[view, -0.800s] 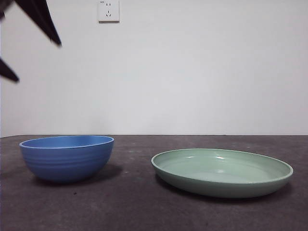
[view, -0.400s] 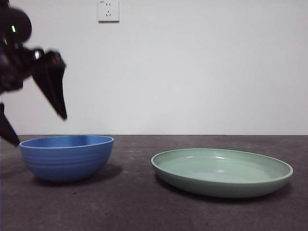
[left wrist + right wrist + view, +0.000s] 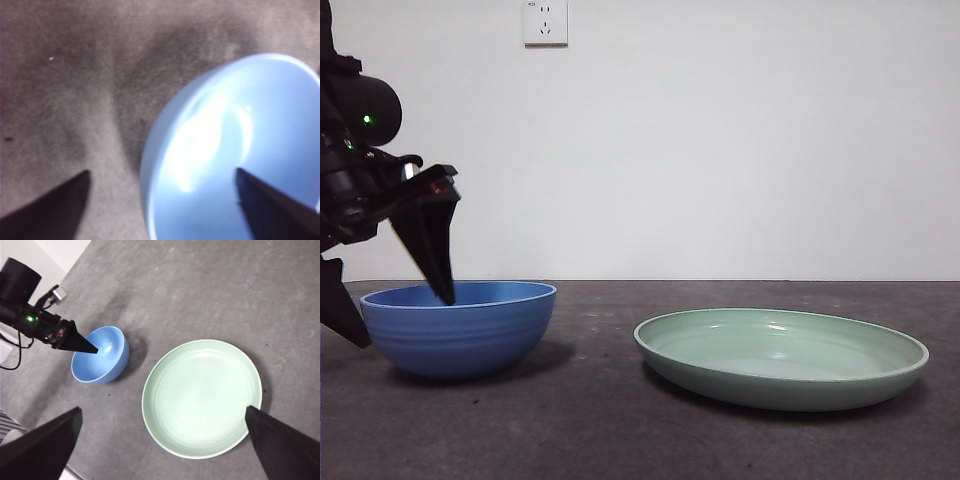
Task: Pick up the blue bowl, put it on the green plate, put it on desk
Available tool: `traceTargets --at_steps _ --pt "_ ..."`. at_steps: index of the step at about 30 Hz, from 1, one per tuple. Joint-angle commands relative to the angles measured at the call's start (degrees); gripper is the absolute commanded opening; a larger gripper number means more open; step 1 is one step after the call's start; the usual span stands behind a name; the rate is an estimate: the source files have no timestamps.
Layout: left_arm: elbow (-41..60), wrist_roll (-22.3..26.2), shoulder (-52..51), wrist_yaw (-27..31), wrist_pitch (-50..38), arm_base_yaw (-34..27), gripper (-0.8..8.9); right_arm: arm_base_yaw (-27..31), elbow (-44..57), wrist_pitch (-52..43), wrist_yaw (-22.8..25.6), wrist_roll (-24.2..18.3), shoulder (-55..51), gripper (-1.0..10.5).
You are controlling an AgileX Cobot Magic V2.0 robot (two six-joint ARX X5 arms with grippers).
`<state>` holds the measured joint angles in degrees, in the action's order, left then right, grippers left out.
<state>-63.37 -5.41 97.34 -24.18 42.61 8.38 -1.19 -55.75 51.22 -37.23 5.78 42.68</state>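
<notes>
At the blue bowl's (image 3: 460, 325) left rim, the left claw (image 3: 395, 315) is straddling the wall, open; closing squarely should prevent slipping

Glossy blue bowl (image 3: 460, 328), glossy green plate (image 3: 780, 358), matt mottled desk (image 3: 600, 430)

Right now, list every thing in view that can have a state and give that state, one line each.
blue bowl: upright on the desk, empty, rim between the left end effector's jaws, not lifted.
green plate: flat on the desk, empty, apart from the bowl.
left end effector: open, one jaw inside the bowl, one outside.
right end effector: open, high above the plate, holding nothing.
desk: bears both dishes.
</notes>
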Motion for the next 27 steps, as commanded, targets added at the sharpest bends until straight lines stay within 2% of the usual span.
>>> traceTargets --at_steps 1,4,7,10,18,22,27 --pt "-1.18 -0.22 1.79 0.22 -0.24 0.17 2.60 -0.17 -0.94 -0.98 0.17 -0.66 0.28 5.2" --pt "-1.18 -0.20 1.84 0.24 -0.50 0.17 1.57 -0.17 -0.94 -1.07 0.17 -0.66 0.28 5.2" --pt "-1.18 -0.17 1.84 0.24 -0.74 0.15 0.13 -0.17 -0.94 -1.07 0.17 -0.66 0.28 5.2" --pt "-1.18 -0.46 1.84 0.26 -1.51 0.26 0.08 -0.17 -0.94 -1.07 0.17 -0.66 0.28 5.2" --pt "-2.86 -5.66 1.84 0.24 -1.70 1.86 0.08 -0.17 -0.94 -1.07 0.17 -0.68 0.28 5.2" --pt "-6.40 -8.50 1.84 0.26 -0.90 5.07 0.09 -0.17 -0.94 -1.07 0.17 -0.68 0.28 5.2" --pt "-12.46 -8.76 2.05 1.92 1.31 11.28 0.09 -0.17 -0.94 -1.05 0.17 -0.66 0.28 5.2"
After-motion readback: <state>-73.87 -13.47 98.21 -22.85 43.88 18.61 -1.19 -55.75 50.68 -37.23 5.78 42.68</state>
